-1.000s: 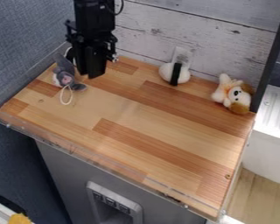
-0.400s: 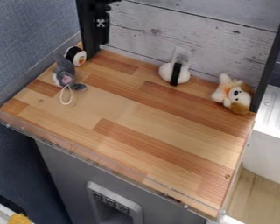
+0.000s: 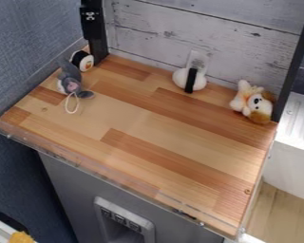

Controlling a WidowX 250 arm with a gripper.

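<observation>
grey plush toy (image 3: pixel 70 81) at the left of the wooden tabletop (image 3: pixel 161 142), with a pale cord loop (image 3: pixel 71 103) trailing towards the front. looks soft and light, likely to squash under a pinch; best held round the thick of the body, clear of the cord. just behind and a little right, a round black-and-white toy (image 3: pixel 82 60) near the back left corner. seems light too, perhaps springy and liable to roll; best taken across its sides. above it, black gripper (image 3: pixel 91 36), near the dark post (image 3: pixel 99 50); no telling between open and closed, nor whether empty. further right, at the back, a rounded white object (image 3: pixel 189 79) with a black band, then a brown-and-white plush dog (image 3: pixel 255 103) by the right edge. smooth, striped wood underneath, probably a bit slippery, with a clear rim (image 3: pixel 85 166) along the front. blue-grey fabric (image 3: pixel 21 61) at left, pale planks (image 3: pixel 212 28) behind, white ribbed surface (image 3: pixel 300 123) at far right.
</observation>
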